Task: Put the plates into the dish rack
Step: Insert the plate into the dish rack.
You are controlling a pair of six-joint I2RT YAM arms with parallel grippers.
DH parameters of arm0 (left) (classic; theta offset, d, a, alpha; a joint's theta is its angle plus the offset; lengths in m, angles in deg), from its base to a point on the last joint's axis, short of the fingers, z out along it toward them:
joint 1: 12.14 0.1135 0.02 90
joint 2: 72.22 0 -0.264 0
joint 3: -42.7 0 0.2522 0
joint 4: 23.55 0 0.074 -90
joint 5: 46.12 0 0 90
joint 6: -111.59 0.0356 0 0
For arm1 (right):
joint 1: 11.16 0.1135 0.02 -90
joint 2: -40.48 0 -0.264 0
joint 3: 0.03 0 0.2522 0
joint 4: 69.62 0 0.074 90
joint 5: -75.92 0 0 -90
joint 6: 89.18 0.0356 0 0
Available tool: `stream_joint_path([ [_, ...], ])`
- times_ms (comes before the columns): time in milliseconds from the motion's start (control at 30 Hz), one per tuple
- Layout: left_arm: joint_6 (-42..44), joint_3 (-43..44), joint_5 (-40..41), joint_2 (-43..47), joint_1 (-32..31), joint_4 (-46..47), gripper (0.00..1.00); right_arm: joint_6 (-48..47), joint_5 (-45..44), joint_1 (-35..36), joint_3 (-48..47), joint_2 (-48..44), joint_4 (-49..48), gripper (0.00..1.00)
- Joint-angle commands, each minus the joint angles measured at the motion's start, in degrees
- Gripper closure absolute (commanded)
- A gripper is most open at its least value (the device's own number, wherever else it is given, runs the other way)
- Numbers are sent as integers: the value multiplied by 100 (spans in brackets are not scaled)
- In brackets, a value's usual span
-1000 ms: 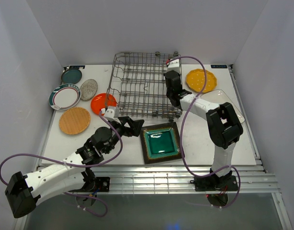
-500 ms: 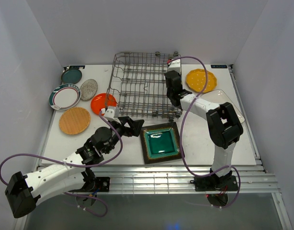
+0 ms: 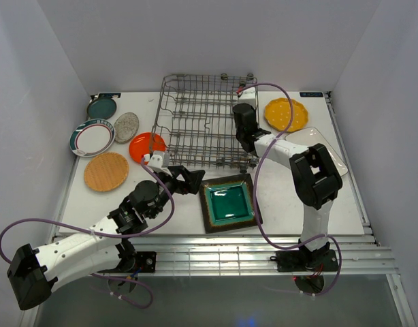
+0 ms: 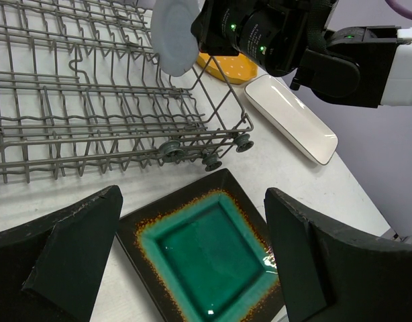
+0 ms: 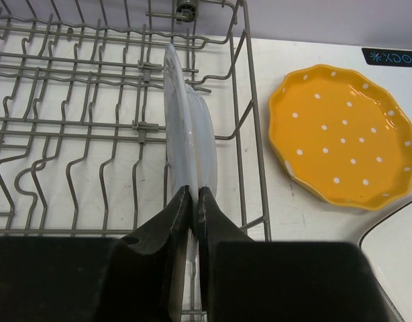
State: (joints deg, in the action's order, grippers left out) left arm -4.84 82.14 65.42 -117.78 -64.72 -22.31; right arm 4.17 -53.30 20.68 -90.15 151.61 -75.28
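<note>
Now right claw [image 5: 194,194] clamped on pale blue plate [image 5: 182,127] over dish rack [image 5: 78,121]; left claw [image 4: 192,249] apart above square plate [image 4: 216,272].

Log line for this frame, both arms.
right gripper: shut on pale blue plate, on edge at dish rack, seating unclear | left gripper: open, above green square plate

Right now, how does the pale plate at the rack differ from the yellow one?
The pale blue plate stands on edge, pinched by the right end effector over the dish rack; the yellow plate lies flat on the table, untouched. The pale blue plate is plain; the yellow plate is white-dotted and scalloped. Both are round.
</note>
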Motion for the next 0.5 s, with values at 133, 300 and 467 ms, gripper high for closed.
stream_joint_path([
  [133, -37, 184, -80, 30, 19, -59, 2, 385, -24, -72, -274, 49, -352, 92],
  [300, -46, 193, -89, 21, 19, -59, 2, 631, -59, -107, -301, 58, -177, 92],
  [467, -55, 193, -106, 21, 19, -59, 2, 1122, -94, -142, -415, 75, 245, 92],
])
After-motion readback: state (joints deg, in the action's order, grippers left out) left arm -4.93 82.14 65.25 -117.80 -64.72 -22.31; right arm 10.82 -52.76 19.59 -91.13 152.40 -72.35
